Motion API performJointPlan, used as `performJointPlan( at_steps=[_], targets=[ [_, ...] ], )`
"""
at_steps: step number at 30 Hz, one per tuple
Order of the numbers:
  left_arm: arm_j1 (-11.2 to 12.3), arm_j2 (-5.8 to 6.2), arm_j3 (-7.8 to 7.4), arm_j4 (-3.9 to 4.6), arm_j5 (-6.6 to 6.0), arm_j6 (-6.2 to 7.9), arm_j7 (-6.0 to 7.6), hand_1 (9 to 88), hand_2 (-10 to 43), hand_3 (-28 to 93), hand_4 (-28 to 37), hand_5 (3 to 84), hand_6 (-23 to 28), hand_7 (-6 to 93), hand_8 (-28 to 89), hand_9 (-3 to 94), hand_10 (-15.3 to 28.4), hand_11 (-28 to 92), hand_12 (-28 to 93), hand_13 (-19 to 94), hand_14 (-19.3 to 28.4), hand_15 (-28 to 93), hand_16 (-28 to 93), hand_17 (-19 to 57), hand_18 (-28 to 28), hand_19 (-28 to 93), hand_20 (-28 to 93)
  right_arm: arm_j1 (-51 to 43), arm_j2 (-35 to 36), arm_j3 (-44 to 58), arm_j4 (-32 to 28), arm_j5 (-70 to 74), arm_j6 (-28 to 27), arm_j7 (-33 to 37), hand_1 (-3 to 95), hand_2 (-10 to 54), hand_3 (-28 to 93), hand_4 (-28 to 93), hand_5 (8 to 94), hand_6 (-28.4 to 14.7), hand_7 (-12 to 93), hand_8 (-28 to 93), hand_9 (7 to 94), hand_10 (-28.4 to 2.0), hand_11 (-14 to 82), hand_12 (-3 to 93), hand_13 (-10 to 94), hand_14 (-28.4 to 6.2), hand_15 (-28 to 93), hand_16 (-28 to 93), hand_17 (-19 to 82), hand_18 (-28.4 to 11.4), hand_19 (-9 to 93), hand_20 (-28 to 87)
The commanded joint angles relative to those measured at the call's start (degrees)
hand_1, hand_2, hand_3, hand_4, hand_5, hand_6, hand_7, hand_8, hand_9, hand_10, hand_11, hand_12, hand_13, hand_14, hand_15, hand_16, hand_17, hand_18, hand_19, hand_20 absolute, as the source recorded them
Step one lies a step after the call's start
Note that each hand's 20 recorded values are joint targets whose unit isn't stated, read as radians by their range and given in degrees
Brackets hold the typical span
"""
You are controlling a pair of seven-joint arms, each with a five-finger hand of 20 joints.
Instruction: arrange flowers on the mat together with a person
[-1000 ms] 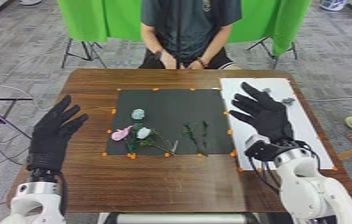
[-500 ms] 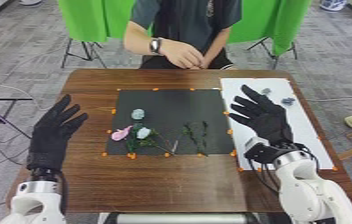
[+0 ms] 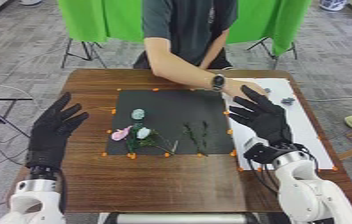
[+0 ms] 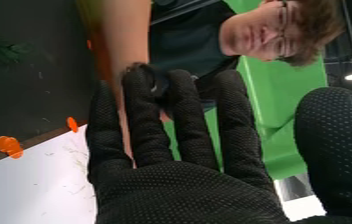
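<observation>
Grey-blue bloom: on sheet, just right of right hand. Likely light, soft, easily crushed; pinch gently at base. Pink bloom, bare stems: on mat, left of right hand. Stems probably thin, bendy; hold mid-length. Right hand: wide open, fingers near straight, nothing held. Person's hand close to its fingertips; contact unclear.
</observation>
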Motion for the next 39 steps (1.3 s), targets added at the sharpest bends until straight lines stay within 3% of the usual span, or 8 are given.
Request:
performJointPlan(
  at_steps=[1, 14, 23, 39],
  targets=[
    [0.56, 0.25, 0.54, -0.05, -0.61, 0.08, 0.58, 22.6, 5.4, 78, -28.3, 39.0, 5.6, 8.2, -8, 38.0, 17.4, 19, 9, 30, 25.8, 40, -5, -6.9, 25.9, 52, 19, -0.31, -0.24, -0.93, 0.03, 0.39, -0.13, -0.98, 14.1, 12.4, 82, -28, 40.7, 3.3, 14, -12, 43.7, -12.7, 5.8, 13.1, 34, -17.4, 17, 17, 5, -22.7, 47, 17],
    [1.15, -0.37, 0.29, -0.19, -0.19, 0.01, -0.43, 23.0, 5.4, 78, -28.3, 38.8, 5.6, 8.2, -8, 37.9, 17.6, 20, 9, 30, 26.5, 44, -7, -6.5, 26.2, 54, 21, -1.06, -1.28, -0.16, -0.40, 0.78, 0.13, -0.41, 14.4, 12.3, 82, -28, 41.2, 3.2, 14, -12, 44.1, -12.8, 5.8, 13.0, 34, -17.5, 18, 16, 5, -22.5, 47, 17],
    [1.39, -1.18, 0.07, -0.45, 0.49, -0.21, -2.02, 23.0, 5.3, 78, -28.3, 38.8, 5.7, 8.3, -8, 37.9, 17.7, 20, 9, 30, 26.5, 44, -7, -6.5, 26.1, 54, 21, -1.75, -2.69, -0.02, -0.50, 0.45, -0.64, 0.32, 14.3, 12.1, 83, -28, 41.6, 3.1, 14, -13, 44.3, -12.4, 5.7, 12.9, 34, -17.2, 16, 15, 6, -22.6, 47, 17],
    [1.07, -0.73, 0.57, -0.33, 0.19, -0.02, -1.69, 23.2, 5.2, 78, -28.3, 38.7, 6.0, 8.7, -8, 37.8, 18.0, 21, 9, 30, 26.5, 44, -7, -6.5, 26.1, 54, 22, -1.50, -2.76, 0.63, -0.90, -2.13, 1.20, -0.51, 15.4, 11.1, 83, -28, 41.9, 3.1, 14, -12, 46.1, -12.5, 7.3, 13.4, 38, -17.9, 22, 17, 6, -23.2, 50, 19]
  ],
)
